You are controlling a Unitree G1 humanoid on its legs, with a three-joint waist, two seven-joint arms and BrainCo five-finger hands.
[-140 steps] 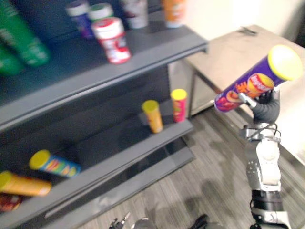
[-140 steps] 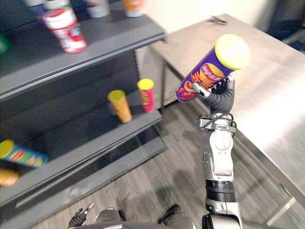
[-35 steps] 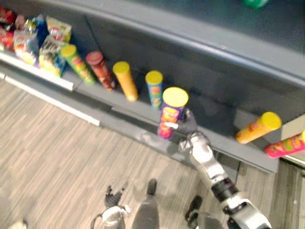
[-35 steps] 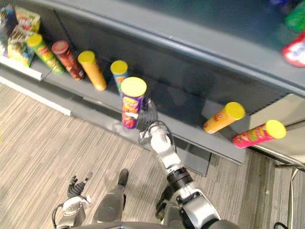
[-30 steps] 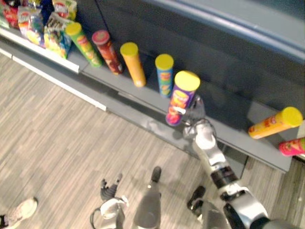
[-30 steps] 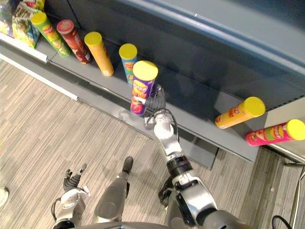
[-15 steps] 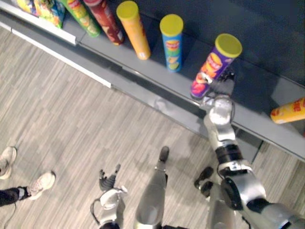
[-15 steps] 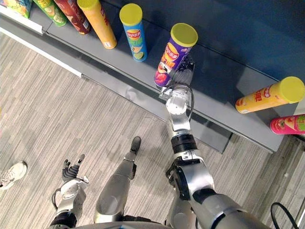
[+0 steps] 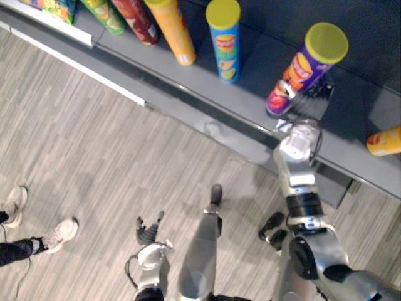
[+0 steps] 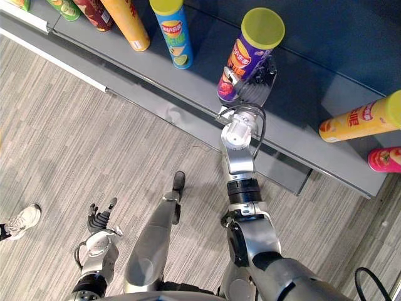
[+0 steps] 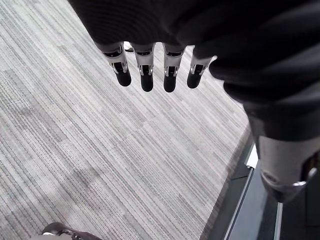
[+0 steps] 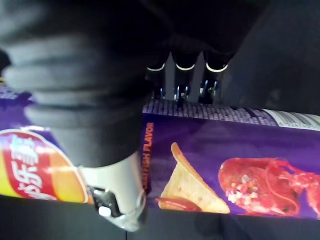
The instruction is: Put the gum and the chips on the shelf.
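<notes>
A purple chips can (image 9: 306,70) with a yellow lid stands slightly tilted on the low grey shelf (image 9: 207,84), its base down at the shelf board, to the right of a blue can (image 9: 224,41). My right hand (image 10: 255,88) is shut on the can's lower part. In the right wrist view the fingers (image 12: 176,80) curl behind the purple can (image 12: 210,165) and the thumb (image 12: 117,190) lies across its front. My left hand (image 9: 147,229) hangs low over the floor, and its fingers (image 11: 146,75) are straight and hold nothing.
Left of the blue can stand an orange can (image 9: 172,31), a red can (image 9: 135,19) and a green can (image 9: 103,15). An orange can (image 10: 360,119) and a pink can (image 10: 383,158) stand at the shelf's right end. A person's shoes (image 9: 59,232) are on the grey carpet at left.
My right hand has lowered the purple can from up in the air to the low shelf. The camera has also shifted. The left hand stays hanging.
</notes>
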